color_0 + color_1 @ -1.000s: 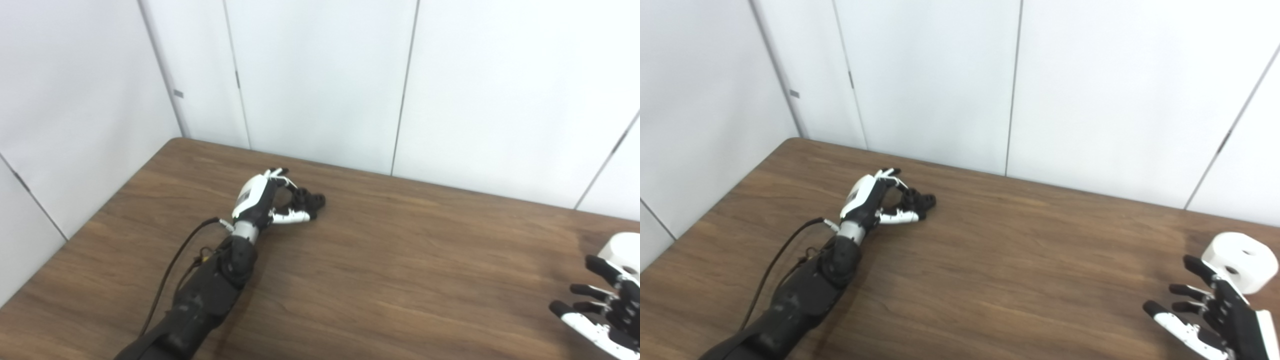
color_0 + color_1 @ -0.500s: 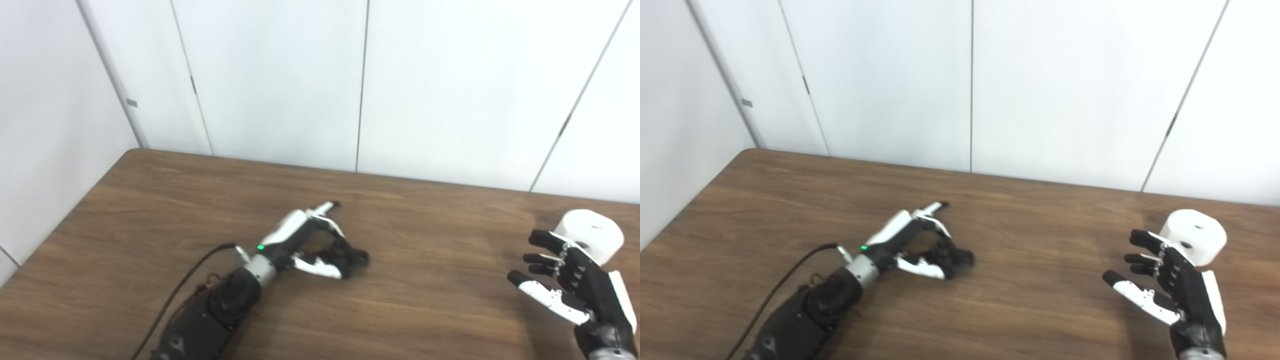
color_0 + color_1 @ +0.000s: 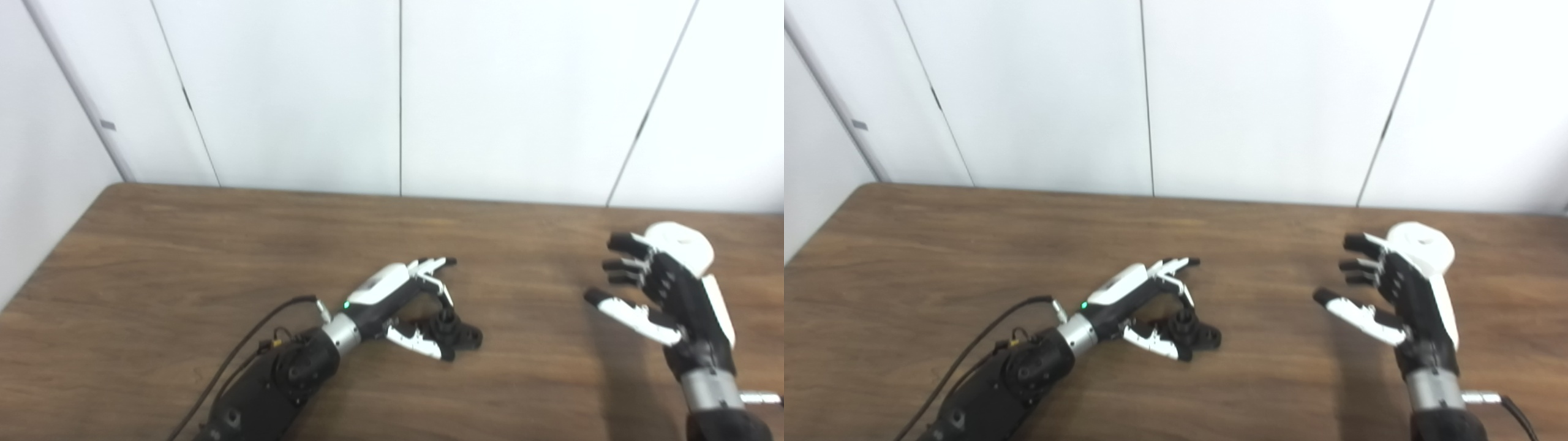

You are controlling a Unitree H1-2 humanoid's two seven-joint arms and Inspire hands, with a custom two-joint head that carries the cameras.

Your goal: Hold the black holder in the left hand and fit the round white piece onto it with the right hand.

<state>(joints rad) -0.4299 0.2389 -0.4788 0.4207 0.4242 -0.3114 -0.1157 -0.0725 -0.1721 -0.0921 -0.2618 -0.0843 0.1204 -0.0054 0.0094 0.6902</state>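
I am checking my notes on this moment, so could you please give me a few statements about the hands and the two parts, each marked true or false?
1. The round white piece stands on the table, beyond the right hand. True.
2. The right hand grips the white piece. False: its fingers are spread and hold nothing.
3. The black holder sits on the table by the left hand. True.
4. The white piece is already fitted on the holder. False: they lie far apart.
5. The left hand has lifted the holder off the table. False: the holder rests on the wood, the fingers open around it.
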